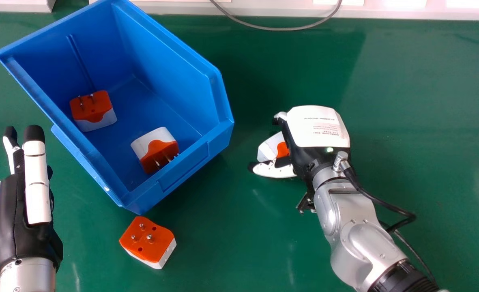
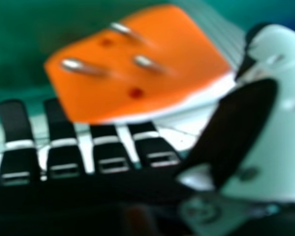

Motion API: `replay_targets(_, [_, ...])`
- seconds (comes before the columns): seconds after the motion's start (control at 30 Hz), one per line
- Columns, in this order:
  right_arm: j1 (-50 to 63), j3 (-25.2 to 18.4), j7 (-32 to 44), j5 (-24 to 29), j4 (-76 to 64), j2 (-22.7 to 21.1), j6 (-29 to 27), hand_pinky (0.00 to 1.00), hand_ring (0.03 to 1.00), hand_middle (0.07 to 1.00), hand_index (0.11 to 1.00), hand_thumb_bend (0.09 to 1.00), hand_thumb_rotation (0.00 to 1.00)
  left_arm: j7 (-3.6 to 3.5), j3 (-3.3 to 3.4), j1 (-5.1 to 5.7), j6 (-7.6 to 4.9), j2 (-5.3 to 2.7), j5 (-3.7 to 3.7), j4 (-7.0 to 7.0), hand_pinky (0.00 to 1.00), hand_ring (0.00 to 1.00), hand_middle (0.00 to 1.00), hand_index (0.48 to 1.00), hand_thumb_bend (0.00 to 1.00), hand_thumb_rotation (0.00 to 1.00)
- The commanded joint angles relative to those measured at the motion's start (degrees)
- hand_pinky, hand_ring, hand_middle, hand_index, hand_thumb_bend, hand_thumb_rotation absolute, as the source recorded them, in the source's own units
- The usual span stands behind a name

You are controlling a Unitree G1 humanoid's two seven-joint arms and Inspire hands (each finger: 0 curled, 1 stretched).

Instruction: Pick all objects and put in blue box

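Where my right hand (image 1: 318, 127) rests over the green table (image 1: 405, 121), its fingers and thumb are still open around an orange-and-white plug adapter (image 1: 267, 149), whose metal pins face my palm. To the left of that hand, well apart, sits the blue box (image 1: 170, 52), with a farther adapter (image 1: 93, 108) and a nearer adapter (image 1: 158, 152) inside. A loose adapter (image 1: 148, 240) lies pins up between my two hands, closer to me than the box. My left hand (image 1: 14, 219) is beside the box, fingers straight.
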Motion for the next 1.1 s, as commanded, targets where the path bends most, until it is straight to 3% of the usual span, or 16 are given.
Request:
replay_targets(0.0, [-0.6,-1.6,-2.7,2.0,-0.8,0.8,-1.6,0.52,0.634,0.696,0.710,0.460,0.28,0.27,0.62,0.37,0.04,0.43,0.01,-1.84,1.00,1.00,1.00,1.000,0.65,1.00])
replay_targets(0.03, [-0.5,-1.9,-3.2,2.8,-0.6,0.9,-2.1,0.45,0.558,0.621,0.652,0.470,0.18,0.29,0.62,0.41,0.09,0.42,0.05,-1.93,1.00,1.00,1.00,1.000,0.65,1.00])
replay_targets(0.23, [-1.0,-1.2,-6.9,3.7,1.4,0.3,-5.3,0.36,0.453,0.527,0.567,0.485,0.03,0.48,0.54,0.56,0.64,0.31,0.15,-2.56,1.00,1.00,1.00,1.000,0.65,1.00])
replay_targets(0.7, [-1.2,-0.1,-7.1,3.6,1.1,-0.7,-5.8,0.31,0.407,0.515,0.569,0.485,0.00,0.39,0.62,1.16,1.02,0.21,-0.07,-3.45,1.00,1.00,1.00,1.000,0.64,1.00])
replay_targets(1.07, [0.2,-0.4,-7.7,3.7,-1.8,-1.2,-5.9,0.31,0.407,0.518,0.560,0.486,0.00,0.35,0.62,1.21,0.45,0.24,0.07,-3.07,1.00,1.00,1.00,1.000,0.65,1.00])
